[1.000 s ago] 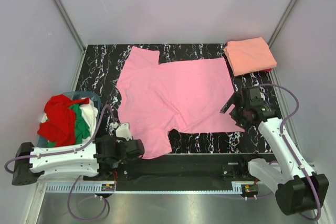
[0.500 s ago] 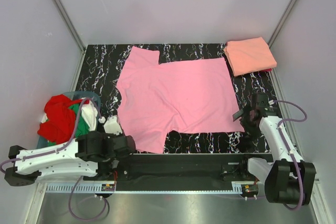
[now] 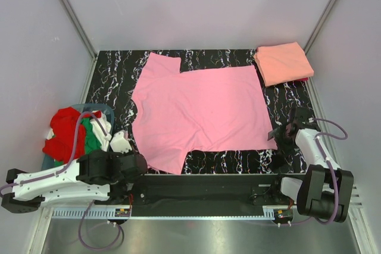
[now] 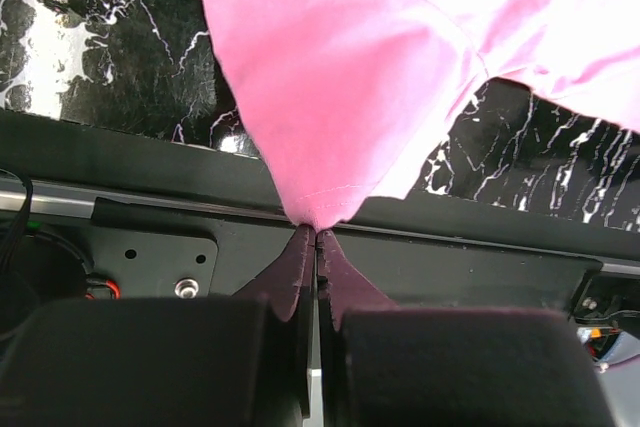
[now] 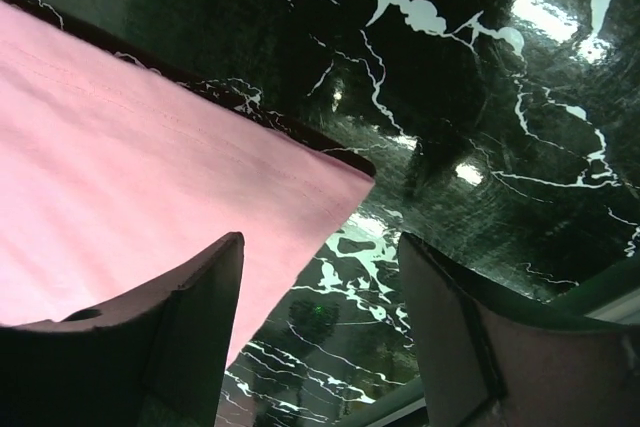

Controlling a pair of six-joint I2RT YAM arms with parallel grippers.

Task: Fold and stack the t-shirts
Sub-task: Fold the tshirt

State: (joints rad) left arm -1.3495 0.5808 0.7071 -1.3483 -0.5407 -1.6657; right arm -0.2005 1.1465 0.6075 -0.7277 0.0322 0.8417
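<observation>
The bubblegum pink t-shirt [image 3: 196,111] lies spread flat on the black marble table [image 3: 113,75]. My left gripper [image 3: 140,163] is at the near edge, shut on the tip of the shirt's near sleeve; the left wrist view shows the gripper [image 4: 316,233] pinching the pink cloth [image 4: 340,97]. My right gripper [image 3: 278,135] is open and empty. It hovers by the shirt's near right corner, which shows in the right wrist view [image 5: 150,197] between and beyond the spread jaws of the gripper [image 5: 320,247]. A folded salmon-orange t-shirt [image 3: 283,62] lies at the far right corner.
A round blue-grey basket [image 3: 105,109] at the near left holds crumpled red [image 3: 66,135], green [image 3: 90,140] and white [image 3: 102,128] t-shirts. A black rail [image 3: 208,185] runs along the table's near edge. Grey walls enclose the table.
My left arm has risen with the sleeve tip. My right arm has swung to the near right, beside the shirt's corner.
</observation>
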